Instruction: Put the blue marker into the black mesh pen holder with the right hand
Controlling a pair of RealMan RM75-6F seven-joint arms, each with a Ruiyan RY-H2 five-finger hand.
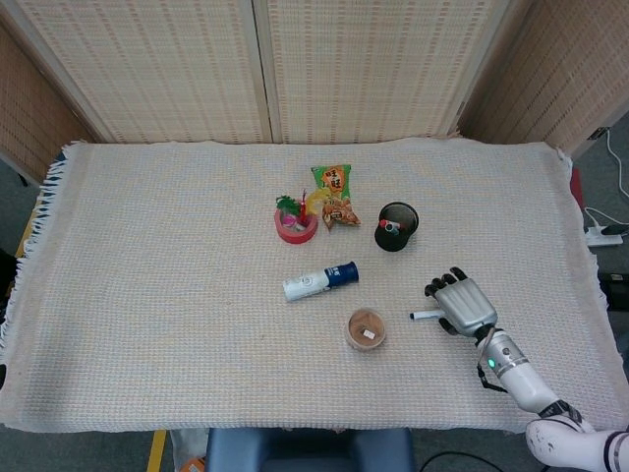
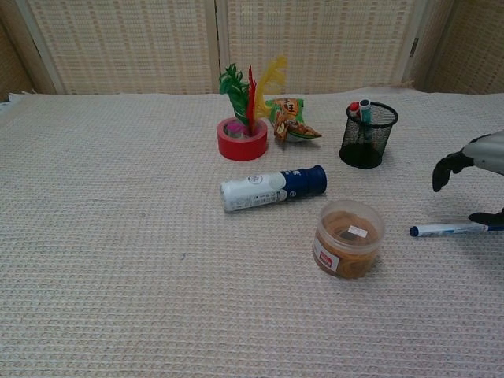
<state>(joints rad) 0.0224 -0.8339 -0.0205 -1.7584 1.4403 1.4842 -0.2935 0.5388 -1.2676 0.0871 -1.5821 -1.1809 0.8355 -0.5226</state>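
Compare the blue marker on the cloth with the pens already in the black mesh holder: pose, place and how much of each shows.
The blue marker lies flat on the cloth, under the right hand; the pens stand upright in the black mesh pen holder. The marker shows nearly full length in the chest view, its far end cut off at the frame edge, while the pens show mostly their tips above the rim. The marker lies nearer the robot than the pens.

It looks like a robot test room. A table (image 1: 147,295) wears a woven cloth, bamboo screens (image 1: 364,69) stand behind it, and a power strip (image 1: 607,234) lies beyond the hand (image 1: 462,305).
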